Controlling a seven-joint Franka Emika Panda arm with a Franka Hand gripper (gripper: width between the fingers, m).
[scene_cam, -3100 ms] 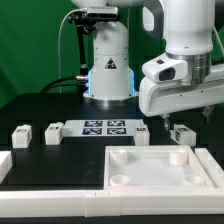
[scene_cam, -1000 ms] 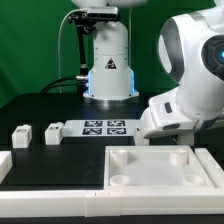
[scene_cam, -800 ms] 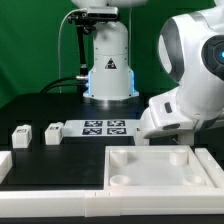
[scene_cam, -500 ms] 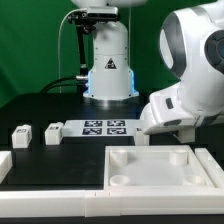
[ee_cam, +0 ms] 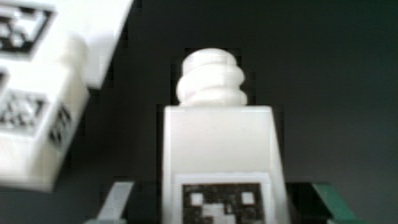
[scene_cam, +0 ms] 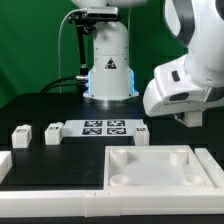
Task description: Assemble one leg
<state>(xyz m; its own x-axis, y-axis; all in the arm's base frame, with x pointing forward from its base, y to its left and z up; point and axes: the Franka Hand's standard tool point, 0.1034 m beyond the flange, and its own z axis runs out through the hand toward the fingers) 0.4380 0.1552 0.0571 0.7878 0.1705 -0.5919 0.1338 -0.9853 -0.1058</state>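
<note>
In the wrist view my gripper (ee_cam: 222,205) is shut on the leg (ee_cam: 222,140), a white block with a black-and-white tag facing the camera and a rounded ribbed peg at its far end. One finger (ee_cam: 125,200) shows on each side of it. The leg hangs above the dark table. In the exterior view my gripper (scene_cam: 190,118) is raised at the right, above the table behind the big white panel (scene_cam: 160,168), and the held leg shows below the hand. Three more legs lie on the table (scene_cam: 20,136), (scene_cam: 52,132), (scene_cam: 143,131).
The marker board (scene_cam: 103,127) lies mid-table in front of the robot base (scene_cam: 108,70). A white wall piece (scene_cam: 60,192) runs along the front edge. A blurred white tagged part (ee_cam: 45,100) lies beside the held leg in the wrist view.
The arm dropped onto the leg at the exterior view's right, then rose. The leg that lay there is off the table, and the hand now stands higher.
</note>
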